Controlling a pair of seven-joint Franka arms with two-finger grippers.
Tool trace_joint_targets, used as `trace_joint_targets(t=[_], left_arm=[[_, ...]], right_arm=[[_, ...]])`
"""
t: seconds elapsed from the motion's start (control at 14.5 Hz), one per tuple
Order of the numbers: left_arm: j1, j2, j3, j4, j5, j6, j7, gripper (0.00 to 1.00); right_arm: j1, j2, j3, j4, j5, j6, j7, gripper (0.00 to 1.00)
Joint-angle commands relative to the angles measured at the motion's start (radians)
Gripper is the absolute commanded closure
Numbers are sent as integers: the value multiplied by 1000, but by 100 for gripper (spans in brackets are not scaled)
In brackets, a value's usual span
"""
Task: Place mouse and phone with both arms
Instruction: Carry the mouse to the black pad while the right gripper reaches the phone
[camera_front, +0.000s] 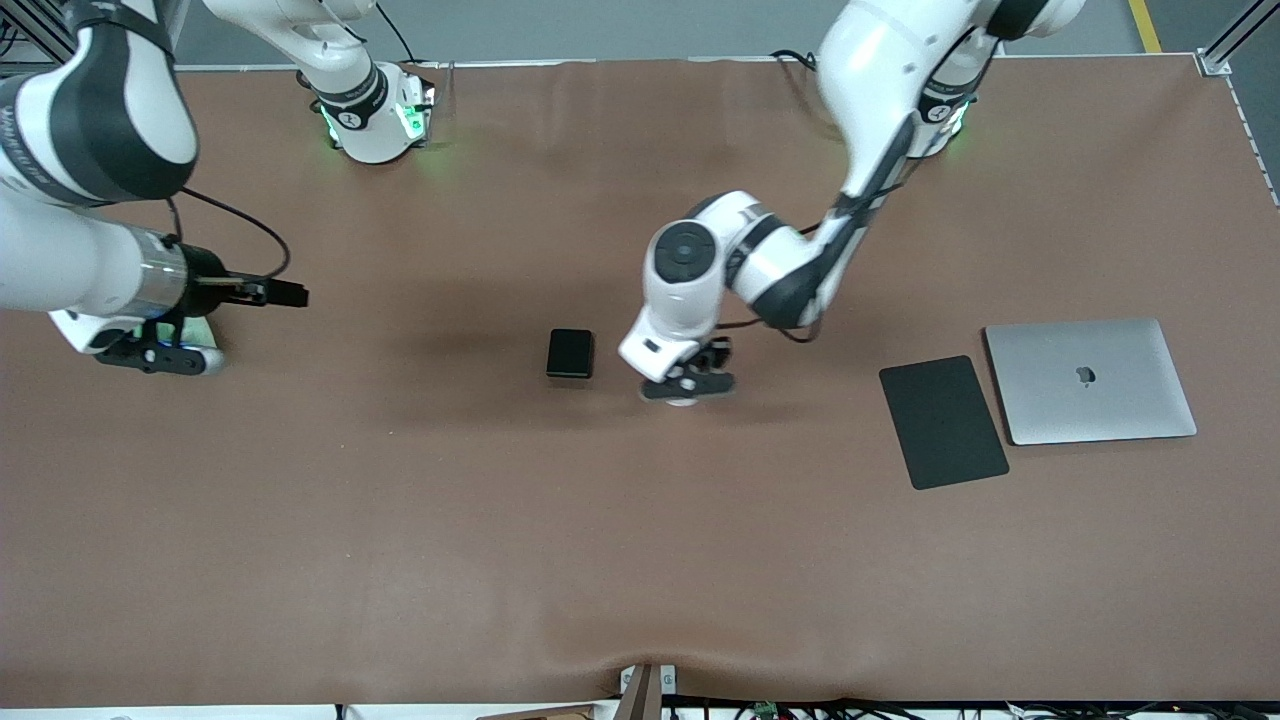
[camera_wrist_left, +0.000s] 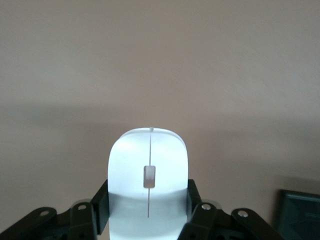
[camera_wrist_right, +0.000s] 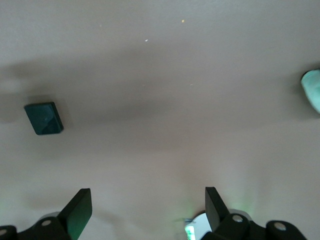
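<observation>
Brown cloth covers the table (camera_front: 400, 520). My left jaws (camera_wrist_left: 148, 207) are closed on the mouse (camera_wrist_left: 148, 175) at its sides, well above the table, so I judge it already lifted. Just beside them lies the phone (camera_front: 570, 353), toward the right arm's end. My right jaws (camera_wrist_right: 148, 210) wait spread and empty, well apart from it.

Apple logo on laptop (camera_front: 1090, 381) (no words)

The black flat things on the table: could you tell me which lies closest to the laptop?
The mouse pad, right beside the laptop; the phone is smaller, mid-table.
</observation>
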Motion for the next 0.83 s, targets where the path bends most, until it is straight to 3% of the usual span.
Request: trace_joint_targets(t=[0.0, 0.28, 0.55, 0.76], left_arm=[[123, -101, -11, -89, 22, -54, 136, 100], [292, -157, -13, -204, 24, -45, 307, 100], [378, -189, -16, -312, 24, 10, 361, 100], [462, -197, -16, -356, 24, 65, 474, 100]], right_arm=[[9, 24, 61, 0, 17, 42, 104, 0], [15, 65, 148, -2, 17, 123, 194, 0], [18, 127, 242, 0, 17, 210, 271, 0], [21, 142, 270, -2, 17, 243, 288, 0]])
